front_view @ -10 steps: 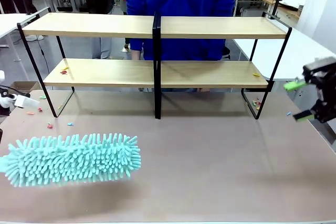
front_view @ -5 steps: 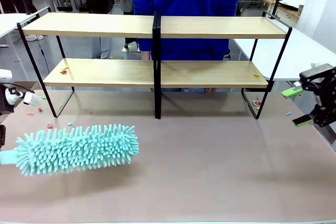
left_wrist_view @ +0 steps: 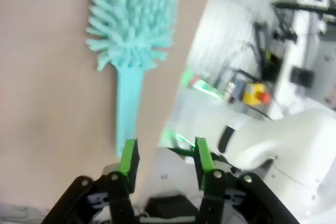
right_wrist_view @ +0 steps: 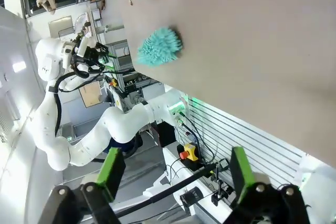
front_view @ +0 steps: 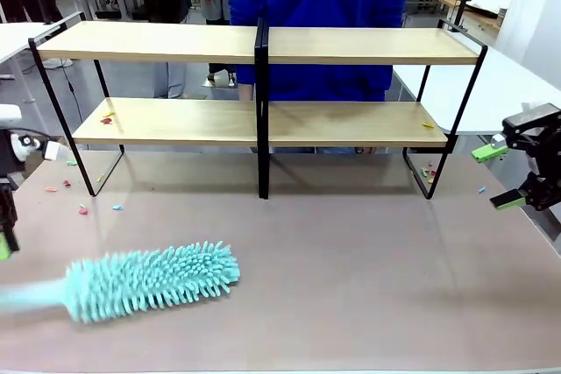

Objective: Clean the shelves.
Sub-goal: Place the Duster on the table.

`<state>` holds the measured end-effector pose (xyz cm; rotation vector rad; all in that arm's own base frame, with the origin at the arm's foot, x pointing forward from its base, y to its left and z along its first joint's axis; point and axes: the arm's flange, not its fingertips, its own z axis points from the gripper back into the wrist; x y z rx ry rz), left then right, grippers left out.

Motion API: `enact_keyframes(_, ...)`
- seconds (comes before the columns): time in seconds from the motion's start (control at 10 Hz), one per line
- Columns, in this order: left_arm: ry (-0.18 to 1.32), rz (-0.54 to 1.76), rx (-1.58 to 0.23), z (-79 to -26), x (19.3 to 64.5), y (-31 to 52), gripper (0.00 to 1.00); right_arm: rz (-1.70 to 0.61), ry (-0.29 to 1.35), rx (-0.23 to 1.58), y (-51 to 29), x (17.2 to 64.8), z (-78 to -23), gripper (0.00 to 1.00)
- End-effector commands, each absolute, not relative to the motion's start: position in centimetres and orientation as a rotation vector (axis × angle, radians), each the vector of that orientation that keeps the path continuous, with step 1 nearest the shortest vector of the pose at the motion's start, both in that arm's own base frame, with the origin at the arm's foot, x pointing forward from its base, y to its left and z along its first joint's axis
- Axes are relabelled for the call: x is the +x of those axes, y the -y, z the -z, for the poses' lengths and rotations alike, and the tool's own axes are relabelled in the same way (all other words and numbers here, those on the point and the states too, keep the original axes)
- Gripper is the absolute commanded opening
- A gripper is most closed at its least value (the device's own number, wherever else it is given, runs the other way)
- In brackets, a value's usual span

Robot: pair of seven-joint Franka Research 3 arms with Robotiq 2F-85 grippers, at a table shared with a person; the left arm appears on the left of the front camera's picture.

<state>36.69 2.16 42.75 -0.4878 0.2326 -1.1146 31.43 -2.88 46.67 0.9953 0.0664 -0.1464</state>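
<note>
The shelves (front_view: 263,45) stand across the far half of the table, two light-wood boards in a black frame with a centre post. A teal fluffy duster (front_view: 153,279) lies on the table at the front left, its handle (left_wrist_view: 127,106) pointing left. My left gripper (left_wrist_view: 164,157) hangs open just behind the handle's end, with nothing between its green pads. At the table's right edge my right gripper (front_view: 508,178) is open and empty; its wrist view shows the duster (right_wrist_view: 159,45) far off.
Small coloured scraps lie on the lower board's left end (front_view: 107,118), on the table by the left leg (front_view: 83,209) and by the right leg (front_view: 428,172). A person in a blue top (front_view: 316,15) stands behind the shelves. White tables flank both sides.
The duster has come down from the air onto the table and lies flatter and farther right. The left gripper has let go of its handle. The right gripper has barely moved.
</note>
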Motion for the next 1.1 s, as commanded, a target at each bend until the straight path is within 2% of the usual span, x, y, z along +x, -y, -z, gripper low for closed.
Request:
enact_keyframes(0.0,0.057,0.968,-0.327,-44.7,35.3,-3.3,0.96,0.146,-0.066,0.997,2.9,31.4,-46.7,1.00)
enact_keyframes(0.1,0.174,0.902,-0.275,-46.1,35.3,-4.6,1.00,0.027,-0.019,1.062,2.9,30.8,-47.0,1.00)
enact_keyframes(0.2,0.279,0.859,-0.300,-47.4,34.8,-5.5,1.00,0.018,-0.005,1.123,2.8,30.9,-47.2,1.00)
enact_keyframes(0.3,0.373,0.863,-0.449,-48.2,33.7,-5.5,1.00,0.035,0.002,1.199,3.0,30.9,-47.4,1.00)
enact_keyframes(0.4,0.471,0.830,-0.669,-48.5,33.1,-5.2,1.00,0.080,0.049,1.372,3.7,31.0,-47.8,1.00)
enact_keyframes(0.5,0.588,0.751,-0.879,-48.5,33.3,-5.8,1.00,0.139,0.097,1.422,4.4,31.0,-48.2,1.00)
enact_keyframes(0.7,0.758,0.599,-1.307,-47.7,33.7,-8.0,1.00,0.113,0.045,1.307,4.0,31.4,-48.8,1.00)
enact_keyframes(0.8,0.826,0.557,-1.427,-47.3,33.9,-9.1,1.00,0.113,0.045,1.307,4.0,31.4,-48.8,1.00)
enact_keyframes(0.9,0.607,0.689,-0.938,-49.0,33.0,-6.8,1.00,0.113,0.045,1.307,4.0,31.4,-48.8,1.00)
enact_keyframes(1.0,0.607,0.689,-0.938,-49.0,33.0,-6.8,1.00,0.113,0.045,1.307,4.0,31.4,-48.8,1.00)
